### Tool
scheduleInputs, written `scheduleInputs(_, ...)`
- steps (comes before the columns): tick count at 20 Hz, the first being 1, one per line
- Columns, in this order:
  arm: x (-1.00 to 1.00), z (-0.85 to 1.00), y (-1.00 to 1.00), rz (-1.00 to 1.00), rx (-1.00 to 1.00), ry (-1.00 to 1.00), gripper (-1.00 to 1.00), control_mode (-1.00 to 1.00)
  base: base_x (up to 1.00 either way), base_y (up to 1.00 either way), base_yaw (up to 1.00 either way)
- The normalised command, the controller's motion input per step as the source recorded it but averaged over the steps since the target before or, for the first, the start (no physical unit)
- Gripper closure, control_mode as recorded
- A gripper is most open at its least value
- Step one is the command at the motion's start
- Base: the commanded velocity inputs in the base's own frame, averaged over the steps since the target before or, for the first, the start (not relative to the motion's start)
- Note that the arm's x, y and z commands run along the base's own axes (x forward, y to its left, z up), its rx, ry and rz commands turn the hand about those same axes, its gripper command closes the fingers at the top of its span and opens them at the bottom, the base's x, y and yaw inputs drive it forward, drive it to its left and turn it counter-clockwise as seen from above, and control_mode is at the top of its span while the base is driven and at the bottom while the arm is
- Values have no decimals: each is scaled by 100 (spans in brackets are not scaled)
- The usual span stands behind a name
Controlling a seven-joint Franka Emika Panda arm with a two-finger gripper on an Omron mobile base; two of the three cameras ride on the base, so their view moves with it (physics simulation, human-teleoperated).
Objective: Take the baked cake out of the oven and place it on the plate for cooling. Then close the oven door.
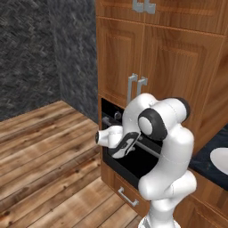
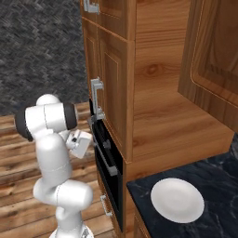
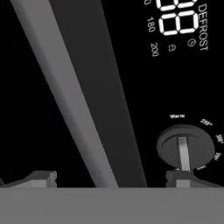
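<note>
1. the oven [image 1: 133, 153] sits at the lower middle of the left base frame, black, set into wooden cabinets [image 1: 169, 62]. in the right base frame it is a narrow black strip [image 2: 108, 172] at lower centre, seen nearly edge on.
2. the door [image 2: 104, 158] stands upright against the oven front, shut. its grey handle [image 2: 105, 158] runs along the upper part of it.
3. the gripper [image 1: 119, 141] is at centre left of the left base frame, right in front of the oven's upper edge, close by the handle [image 1: 144, 144].
4. in the right base frame the gripper [image 2: 82, 142] is at centre left, pointing toward the door and near it. whether it touches cannot be told.
5. in the hand frame the tips sit wide apart at the bottom, one at lower left [image 3: 41, 178], one at lower right. the handle [image 3: 70, 92] crosses as a grey diagonal bar from upper left to bottom centre, between the tips. nothing is clamped.
6. a round knob [image 3: 185, 148] is at lower right of the hand frame, just above the right tip. a lit display [image 3: 177, 19] is at upper right.
7. the plate [image 2: 177, 199] lies bare on the dark counter [image 2: 218, 186] at lower right of the right base frame. its edge [image 1: 220, 159] shows at the right edge of the left base frame.
8. the cake cannot be seen with the door shut.
</note>
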Motion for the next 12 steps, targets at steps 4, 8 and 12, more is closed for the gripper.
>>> scheduleInputs(4,18,-23,-14,7,0,0,-100,-100,0,0,0)
scheduleInputs(8,23,-29,-12,10,0,0,-100,-100,0,0,0)
scheduleInputs(12,20,-36,-4,11,0,0,-100,-100,0,0,0)
